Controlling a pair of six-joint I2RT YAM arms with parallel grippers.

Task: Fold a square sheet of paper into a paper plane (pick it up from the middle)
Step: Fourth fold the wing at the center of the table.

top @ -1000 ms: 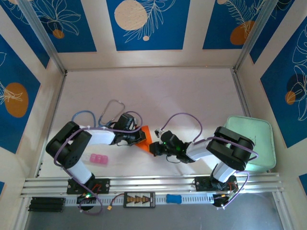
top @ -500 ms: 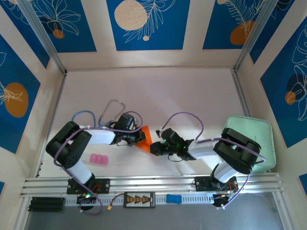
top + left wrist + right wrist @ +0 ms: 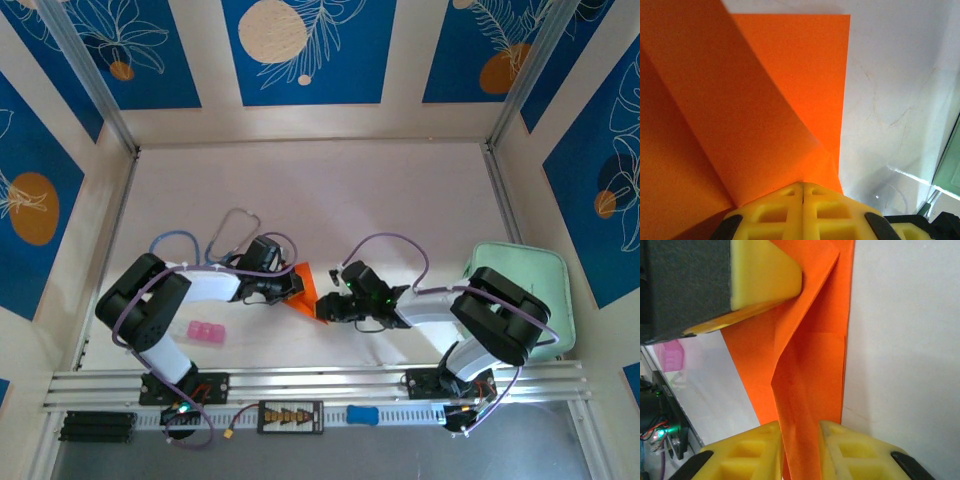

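Near the left arm's base, a small pink block (image 3: 205, 332) lies on the white table (image 3: 400, 200). At the table's centre, the partly folded orange sheet of paper (image 3: 765, 100) lies between both tools, with one flap raised along a diagonal crease. The left gripper (image 3: 803, 187) is clamped on the sheet, fingers pressed together. The right gripper (image 3: 800, 427) is released: its fingers stand parted, and the raised flap runs through the gap. A pale green tray (image 3: 530, 258) sits behind the right arm, well apart from the sheet.

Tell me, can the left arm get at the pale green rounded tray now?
Probably not: the tray sits far right beyond the right arm, and the left hand is shut on the thin orange paper.
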